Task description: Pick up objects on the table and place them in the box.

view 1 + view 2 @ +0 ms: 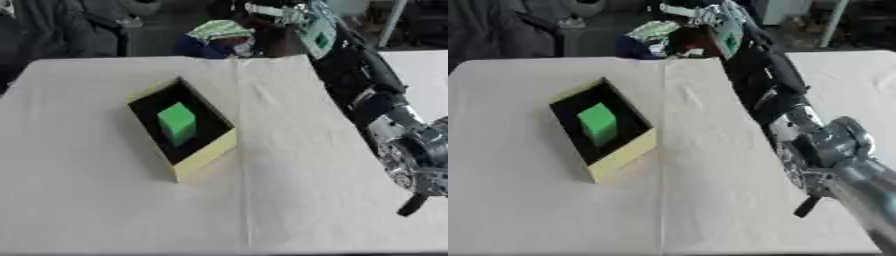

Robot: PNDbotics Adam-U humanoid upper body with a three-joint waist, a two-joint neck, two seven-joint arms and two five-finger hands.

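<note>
Inside the black-lined box (pixel 199 160), left of table centre, sits the green block (pixel 178 123). Right arm (pixel 776 90) extends to the far edge; right hand (pixel 710 15) finger state cannot be determined.

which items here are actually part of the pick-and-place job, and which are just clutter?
Job:
- box, yellow walls, dark inside
- green block, already in the box
- right hand, raised past the table's far edge

Lying about:
- white cloth over the table
- green-and-white clutter beyond the far edge
</note>
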